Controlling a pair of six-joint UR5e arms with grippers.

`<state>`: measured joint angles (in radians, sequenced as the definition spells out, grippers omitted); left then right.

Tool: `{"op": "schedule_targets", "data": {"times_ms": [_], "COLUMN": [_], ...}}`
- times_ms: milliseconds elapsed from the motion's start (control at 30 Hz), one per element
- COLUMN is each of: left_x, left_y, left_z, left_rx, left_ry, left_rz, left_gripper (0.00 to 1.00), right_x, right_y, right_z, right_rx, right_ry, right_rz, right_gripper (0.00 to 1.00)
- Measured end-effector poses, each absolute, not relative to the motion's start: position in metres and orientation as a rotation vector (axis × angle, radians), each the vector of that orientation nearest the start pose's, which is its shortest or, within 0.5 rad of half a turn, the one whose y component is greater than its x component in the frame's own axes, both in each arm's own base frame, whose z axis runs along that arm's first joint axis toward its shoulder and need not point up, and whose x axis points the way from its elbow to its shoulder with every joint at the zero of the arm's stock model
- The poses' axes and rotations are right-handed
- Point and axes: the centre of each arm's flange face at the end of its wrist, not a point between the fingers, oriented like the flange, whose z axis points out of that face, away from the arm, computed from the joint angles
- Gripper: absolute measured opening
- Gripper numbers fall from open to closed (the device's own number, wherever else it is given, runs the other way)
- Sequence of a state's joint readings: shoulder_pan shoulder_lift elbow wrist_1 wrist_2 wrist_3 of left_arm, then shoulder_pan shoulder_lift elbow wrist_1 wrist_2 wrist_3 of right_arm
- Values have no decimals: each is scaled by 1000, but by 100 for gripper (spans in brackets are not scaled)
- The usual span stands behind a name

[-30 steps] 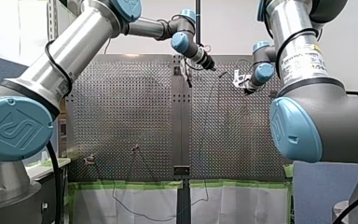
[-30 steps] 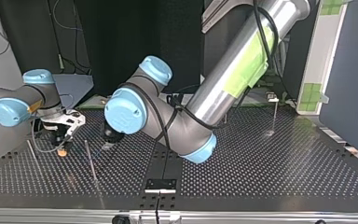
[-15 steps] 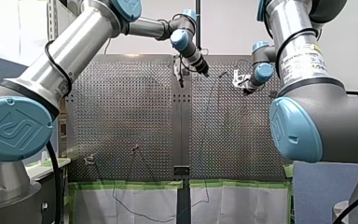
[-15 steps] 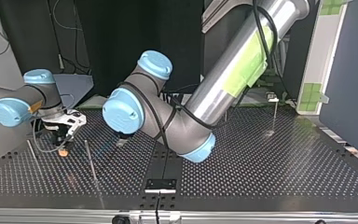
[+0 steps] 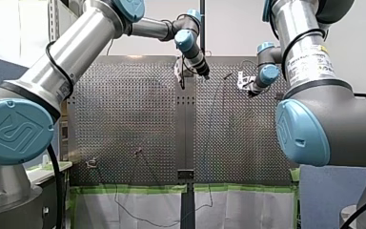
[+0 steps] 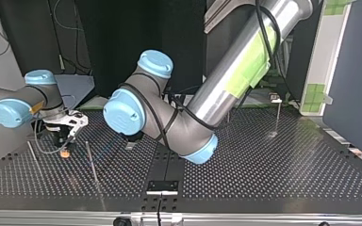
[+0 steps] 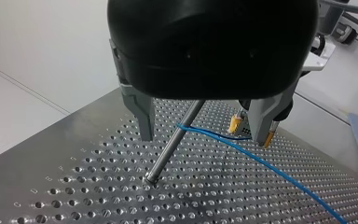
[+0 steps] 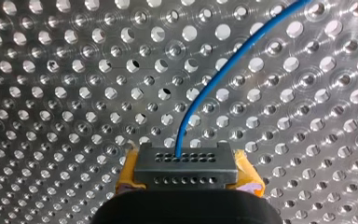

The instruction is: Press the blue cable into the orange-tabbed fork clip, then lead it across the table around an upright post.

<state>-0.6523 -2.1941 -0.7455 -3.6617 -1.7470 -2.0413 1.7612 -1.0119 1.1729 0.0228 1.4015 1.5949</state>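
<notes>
**Cable gripped and bent at the post: routing begun, not finished.**

My right gripper (image 8: 186, 164) is clenched on the blue cable (image 8: 205, 88), low over the perforated table (image 8: 51, 93) at its far side, right of the middle. In the top view the small orange piece there is that gripper's own fingertips, not the orange-tabbed fork clip. I can't tell whether the cable is seated in the fork. My left gripper (image 7: 203, 137), just left of the right one, is released, its fingers (image 7: 144, 122) clear to one side of an upright post (image 7: 170, 147). The cable bends at that post, touching it. One strand runs to the right gripper and the other trails toward the near edge. I judge the clip step unconfirmed and the wrap started. Leading the cable on across the table is left to do.
</notes>
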Motion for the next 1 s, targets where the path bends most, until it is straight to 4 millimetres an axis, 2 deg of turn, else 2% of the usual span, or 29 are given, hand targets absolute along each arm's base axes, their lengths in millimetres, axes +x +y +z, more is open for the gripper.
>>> {"op": "schedule_targets", "data": {"times_ms": [233, 533, 733, 1000], "left_x": [479, 462, 456, 453], "left_y": [-514, -519, -509, -485], "left_z": [460, 458, 471, 491], "left_rx": [45, 38, -4, -110], "left_ry": [1932, 1919, 1875, 1800], "left_rz": [-580, -536, -565, -578], "left_gripper": [100, 100, 100, 100], "right_x": [279, 278, 278, 279], "right_y": [-649, -650, -650, -649], "right_z": [344, 344, 344, 344], "right_rx": [1608, 1606, 1605, 1608], "right_ry": [-1174, -1174, -1174, -1173], "right_rz": [1390, 1389, 1388, 1389], "right_gripper": [0, 0, 0, 0]}}
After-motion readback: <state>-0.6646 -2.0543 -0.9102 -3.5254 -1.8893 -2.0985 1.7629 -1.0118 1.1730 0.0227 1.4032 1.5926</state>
